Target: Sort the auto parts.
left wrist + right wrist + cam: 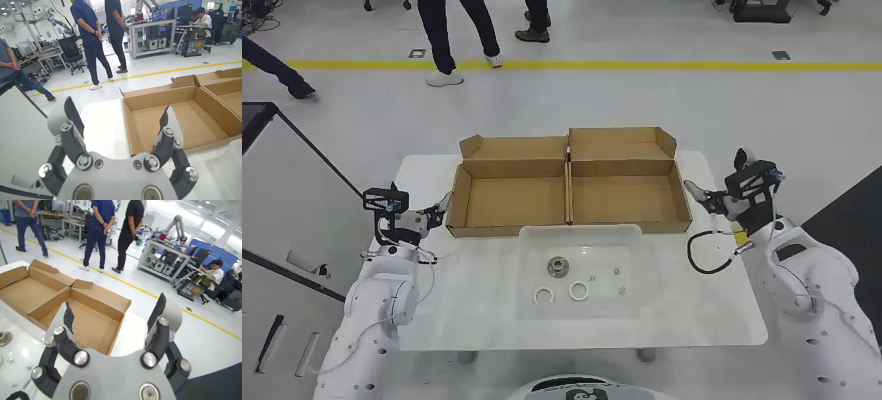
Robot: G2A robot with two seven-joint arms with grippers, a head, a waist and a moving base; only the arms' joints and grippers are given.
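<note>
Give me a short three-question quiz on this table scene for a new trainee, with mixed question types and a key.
1. True or false: the left cardboard box and the right cardboard box are both empty.
2. How many white rings lie in the clear tray? A one, B two, C four.
3. Fill in: the jaws of both arms stand ____, holding nothing.
Key: 1 true; 2 B; 3 open.
</note>
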